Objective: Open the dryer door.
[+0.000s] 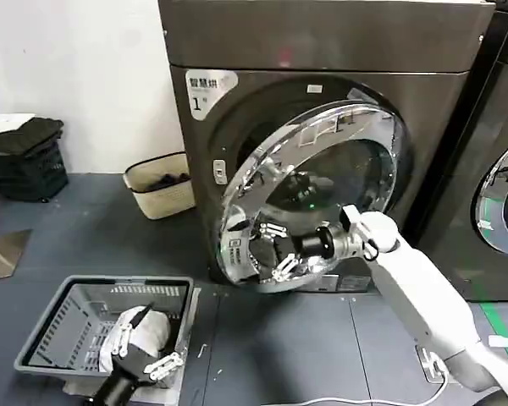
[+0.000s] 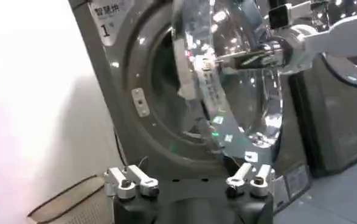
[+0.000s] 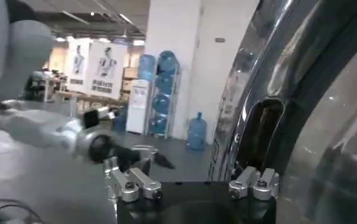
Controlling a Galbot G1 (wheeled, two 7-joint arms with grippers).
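Reaching in at the lower left rim of the dryer door [image 1: 322, 182], right gripper [image 1: 275, 251] has fingers spread, touching the chrome; door stands partly swung out from the machine [image 1: 322, 51]. Left gripper [image 1: 144, 355] spread, idle over the grey basket [image 1: 59, 326]

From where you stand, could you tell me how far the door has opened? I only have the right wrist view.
Observer: Partly. The door stands ajar, its left edge off the machine.
Operator: Where on it is the right hand?
Observer: The right hand is at the door's lower left rim.
Operator: And the left hand, please?
Observer: The left hand hangs open over a grey basket on the floor, apart from the door.
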